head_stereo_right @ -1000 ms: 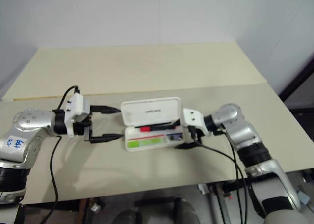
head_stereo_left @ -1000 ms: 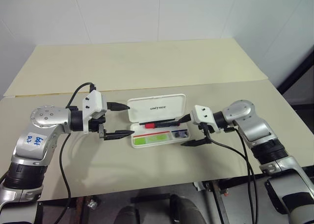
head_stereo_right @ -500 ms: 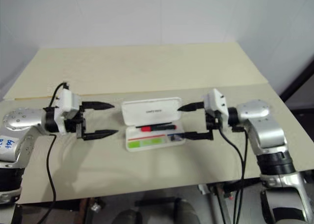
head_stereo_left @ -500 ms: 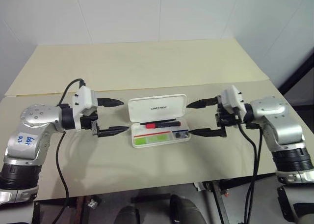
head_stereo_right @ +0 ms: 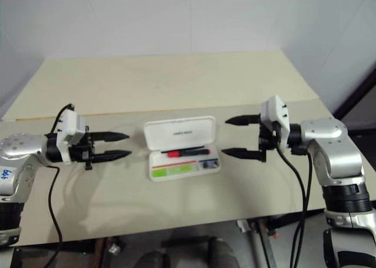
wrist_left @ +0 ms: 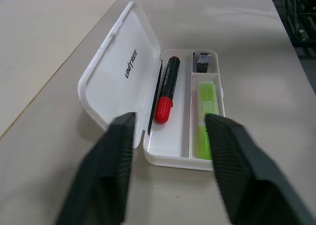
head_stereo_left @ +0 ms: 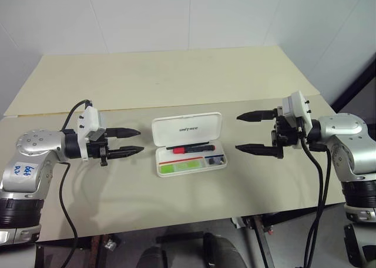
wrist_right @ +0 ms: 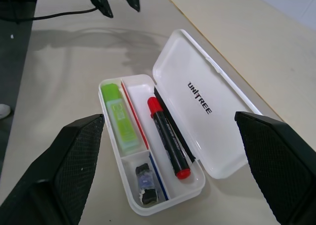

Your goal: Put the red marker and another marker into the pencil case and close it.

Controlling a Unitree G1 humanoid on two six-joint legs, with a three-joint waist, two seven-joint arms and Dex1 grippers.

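Observation:
The white pencil case lies open in the middle of the table, lid tilted back. The red marker rests in its rear compartment. The green marker lies in the front compartment. My left gripper hovers to the left of the case, pointing at it, open by a narrow gap and empty. To the right of the case my right gripper also points at it, open wide and empty. The right wrist view shows the red marker, the green marker and the lid.
A small dark object sits in the case's small end compartment. The beige table has a paler board across its back half. Black cables hang from both wrists near the front edge.
My right gripper has lifted and drawn back to the right, away from the case. My left gripper has drawn back to the left and its fingers have come closer together.

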